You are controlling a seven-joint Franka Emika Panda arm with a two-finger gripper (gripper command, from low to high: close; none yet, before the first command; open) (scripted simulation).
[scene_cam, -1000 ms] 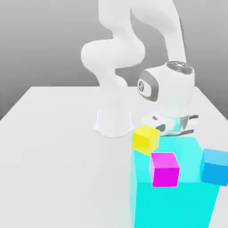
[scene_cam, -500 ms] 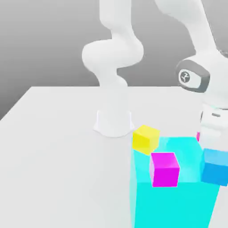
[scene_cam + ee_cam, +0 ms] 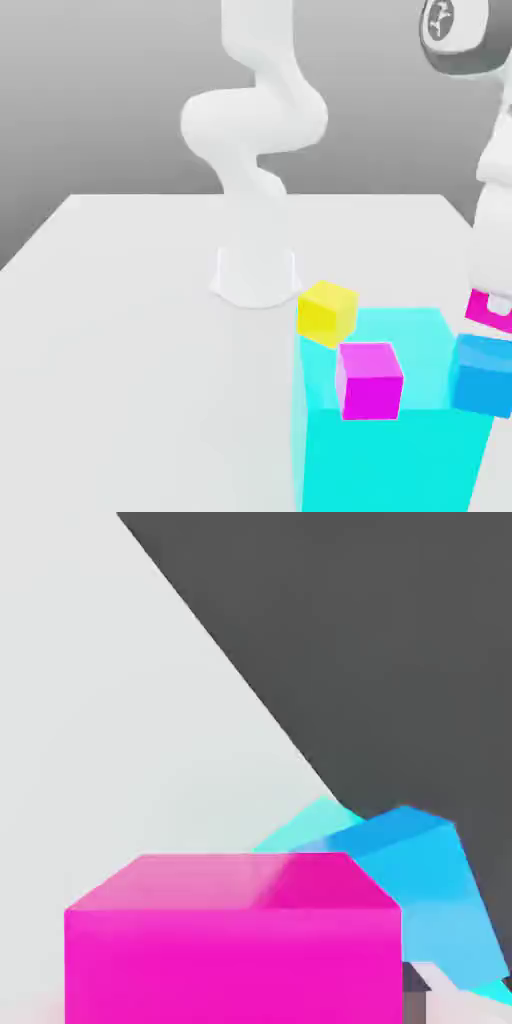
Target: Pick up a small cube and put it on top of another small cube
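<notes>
Magenta-pink cube [image 3: 483, 312]: at the exterior view's right edge, tilted, above the sky-blue cube [image 3: 483, 375].
Claw [image 3: 499, 303]: I have it clenched on the magenta-pink cube.
Yellow cube [image 3: 327, 313]: on cyan block [image 3: 400, 460].

Figure: Large cyan block [image 3: 395, 465] with three cubes, yellow [image 3: 327, 313], magenta and sky-blue, on a pale worktop [image 3: 130, 350].
In the exterior view, the block is standing toward the lower right, showing its bright upper face and the side facing the camera. The yellow cube is sitting at the block's far corner on the exterior view's left, turned at an angle to the block's edges. The magenta cube is lying nearer the camera, close to the yellow one and overlapping the line of the block's near edge. Behind the worktop, a grey background [image 3: 90, 100] is darkening downward. In the hand view, the worktop's straight edge is meeting a dark grey area [image 3: 370, 642].
</notes>
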